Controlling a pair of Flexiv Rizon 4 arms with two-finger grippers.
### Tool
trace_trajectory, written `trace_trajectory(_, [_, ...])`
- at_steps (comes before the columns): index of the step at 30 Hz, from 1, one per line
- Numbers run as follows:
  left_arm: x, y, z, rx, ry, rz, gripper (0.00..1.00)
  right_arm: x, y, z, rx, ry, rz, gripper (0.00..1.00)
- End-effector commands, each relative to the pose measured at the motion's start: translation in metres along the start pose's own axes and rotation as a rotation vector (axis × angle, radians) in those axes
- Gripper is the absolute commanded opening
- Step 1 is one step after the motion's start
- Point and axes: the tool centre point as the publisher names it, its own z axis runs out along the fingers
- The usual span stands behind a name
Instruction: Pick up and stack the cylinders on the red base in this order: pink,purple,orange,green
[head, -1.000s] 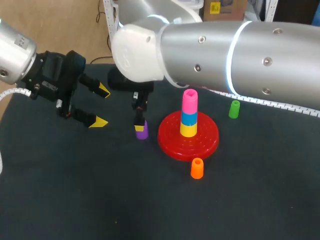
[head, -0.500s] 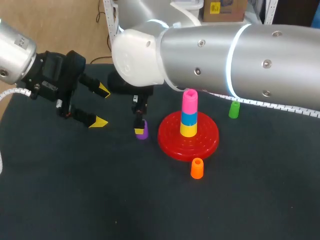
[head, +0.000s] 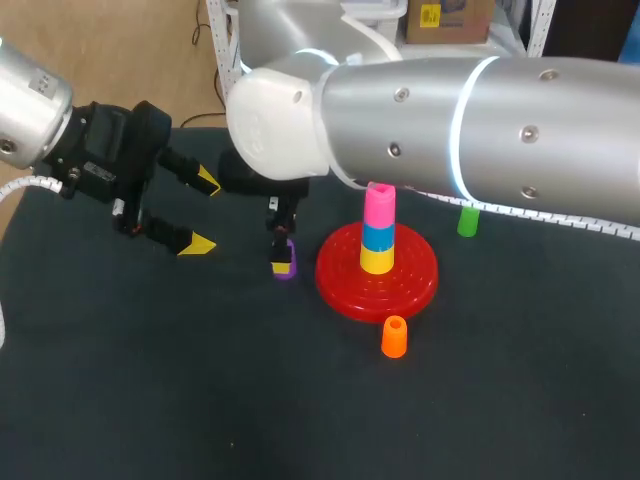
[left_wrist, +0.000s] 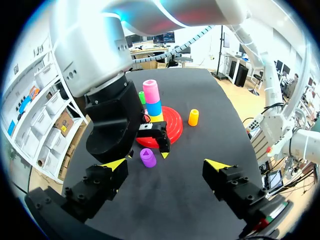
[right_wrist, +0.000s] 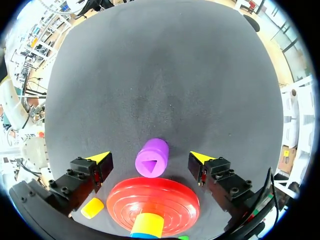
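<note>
The red base (head: 410, 285) carries a stack of yellow, blue and a pink cylinder (head: 379, 203) on top. Just to its left the purple cylinder (head: 286, 273) stands on the mat. My right gripper (head: 283, 256) hangs low over it. In the right wrist view that cylinder (right_wrist: 152, 158) sits between the open fingers (right_wrist: 95, 165), apart from both, beside the base (right_wrist: 165, 192). The orange cylinder (head: 394, 337) stands in front of the base, and the green cylinder (head: 467, 221) behind it to the right. My left gripper (head: 196, 211) hovers open and empty further left; from its wrist view the purple cylinder (left_wrist: 147, 157) lies ahead.
My right arm's thick silver link (head: 480, 130) spans the back of the table above the base and partly hides the green cylinder. Dark mat (head: 200, 380) covers the table to the front and left.
My right gripper has come down around the purple cylinder, its yellow tip now level with it. The left arm has not moved, and the cylinders stand where they were.
</note>
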Motion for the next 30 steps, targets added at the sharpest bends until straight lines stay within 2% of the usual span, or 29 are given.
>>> trace_trajectory(1, [0.0004, 0.0001, 0.0006, -0.001, 0.001, 0.0, 1.0, 0.0006, 0.0, 0.0019, -0.002, -0.003, 0.0, 1.0])
trace_trajectory(25, [0.0004, 0.0001, 0.0006, -0.001, 0.001, 0.0, 1.0, 0.0008, 0.0006, 0.006, 0.0, 0.002, 0.015, 1.0])
trace_trajectory(26, [0.0004, 0.0001, 0.0006, -0.001, 0.001, 0.0, 1.0, 0.0008, 0.0006, 0.0061, 0.0, 0.001, 0.015, 0.77])
trace_trajectory(27, [0.0004, 0.0001, 0.0006, -0.001, 0.001, 0.0, 1.0, 0.0009, 0.0005, 0.0061, 0.003, 0.002, 0.016, 0.33])
trace_trajectory(28, [0.0004, 0.0001, 0.0006, -0.001, 0.001, 0.0, 1.0, 0.0009, 0.0004, 0.0062, 0.004, 0.002, 0.016, 0.0])
trace_trajectory(30, [0.0004, 0.0001, 0.0006, -0.001, 0.001, 0.0, 1.0, 0.0009, 0.0001, 0.0067, 0.004, 0.002, 0.016, 0.0])
